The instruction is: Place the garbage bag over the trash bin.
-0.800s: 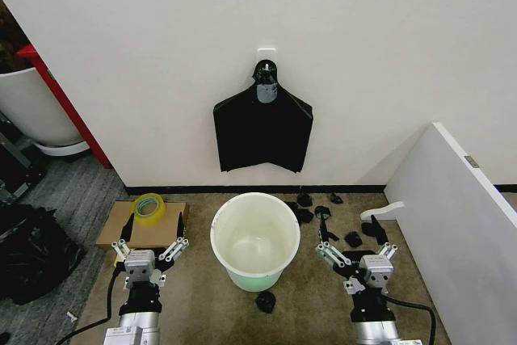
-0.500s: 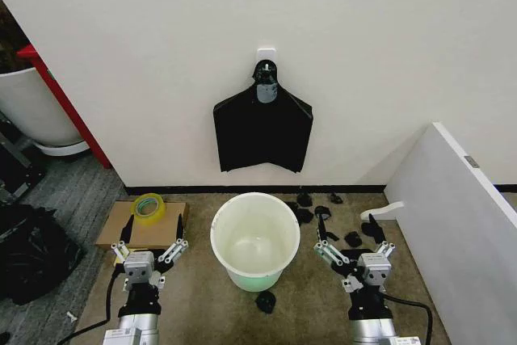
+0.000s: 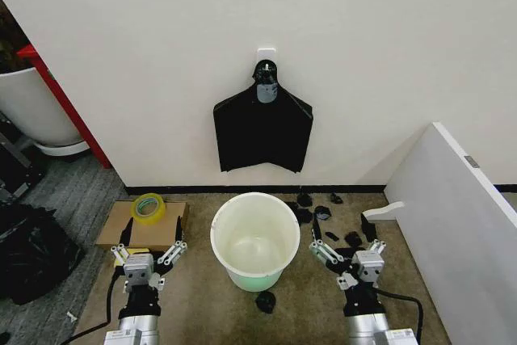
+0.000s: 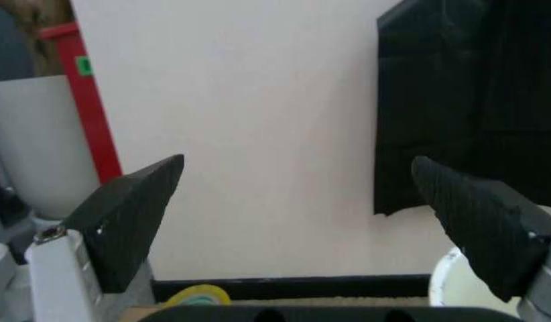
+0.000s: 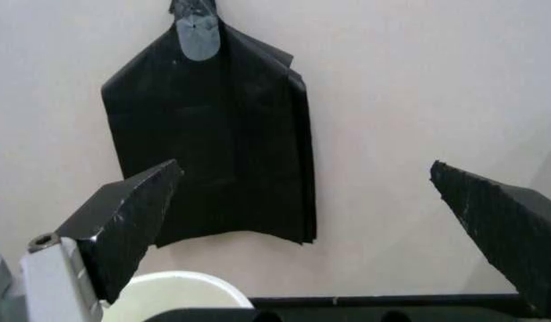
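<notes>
Left hand [image 3: 150, 251] high over the brown floor, fingers spread wide, released, grasping nothing. Right hand [image 3: 346, 254] same on the other side, fingers splayed apart, empty. The trash bin [image 3: 255, 240] stands upright on the floor between the two hands, apart from both, rim facing up, cream inside, pale green base showing at the bottom. No bag on it.

The garbage bag [image 3: 262, 134] hangs flat on the white wall from a hook [image 3: 266, 58], ahead of and above both hands, straight beyond the bin, well apart from either hand. In the left wrist view the left hand's fingers [image 4: 128, 218] frame bare wall, with the bag's edge [image 4: 454, 107] off toward the bin side and a bit of bin rim [image 4: 454, 278] below the finger on that side. In the right wrist view the bag [image 5: 217, 141] hangs ahead of the open right fingers [image 5: 123, 218], with bin rim [image 5: 173, 292] below it.

Just ahead of the left hand: a flat cardboard piece [image 3: 141, 226] with a yellow tape roll [image 3: 149, 206] on it. Small black scraps [image 3: 323, 220] lie scattered on the floor ahead of the right hand, one more [image 3: 265, 302] close to the bin base. A white panel [image 3: 460, 224] stands on the right hand's outer side. A stuffed black sack [image 3: 28, 252] sits well off on the left hand's outer side, with a big white tub [image 3: 32, 107] and red frame beyond it.
</notes>
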Motion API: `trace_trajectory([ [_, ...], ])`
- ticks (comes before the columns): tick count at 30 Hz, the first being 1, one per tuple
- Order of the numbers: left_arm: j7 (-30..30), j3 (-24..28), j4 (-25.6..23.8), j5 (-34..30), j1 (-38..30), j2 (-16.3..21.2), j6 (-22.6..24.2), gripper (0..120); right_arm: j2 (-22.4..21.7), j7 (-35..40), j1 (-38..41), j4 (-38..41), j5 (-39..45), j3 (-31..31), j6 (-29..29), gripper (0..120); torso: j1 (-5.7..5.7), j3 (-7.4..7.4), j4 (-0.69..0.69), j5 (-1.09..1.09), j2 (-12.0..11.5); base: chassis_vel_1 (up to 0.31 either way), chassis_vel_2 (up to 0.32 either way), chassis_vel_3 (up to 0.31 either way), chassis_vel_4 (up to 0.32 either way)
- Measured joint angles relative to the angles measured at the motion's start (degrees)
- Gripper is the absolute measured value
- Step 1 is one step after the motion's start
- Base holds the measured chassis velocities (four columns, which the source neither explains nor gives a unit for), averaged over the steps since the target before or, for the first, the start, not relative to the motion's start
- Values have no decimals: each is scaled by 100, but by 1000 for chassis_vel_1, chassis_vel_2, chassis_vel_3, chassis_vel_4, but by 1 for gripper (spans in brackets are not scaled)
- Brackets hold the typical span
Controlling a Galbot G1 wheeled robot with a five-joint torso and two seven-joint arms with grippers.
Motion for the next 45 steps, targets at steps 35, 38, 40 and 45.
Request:
trace_trajectory([
  [35, 134, -7, 293, 265, 155, -453, -194, 100, -717, -284, 5486, -3083, 3345, -1226, -1425, 100, 1, 1, 0, 0, -1, 0, 0, 0, 0],
  [38, 123, -15, 279, 265, 161, -453, -198, 100, -710, -252, 5736, -3235, 3395, -1267, -1427, 100, 1, 1, 0, 1, -1, 0, 0, 0, 0],
  [40, 119, -18, 277, 265, 162, -452, -199, 100, -708, -233, 5813, -3259, 3426, -1282, -1434, 100, 1, 0, -1, 0, -1, 0, 0, 0, 0],
  [45, 98, -18, 240, 232, 158, -437, -179, 100, -647, -114, 6208, -3476, 3484, -1360, -1467, 100, 0, 0, 0, 0, -1, 0, 0, 0, 0],
])
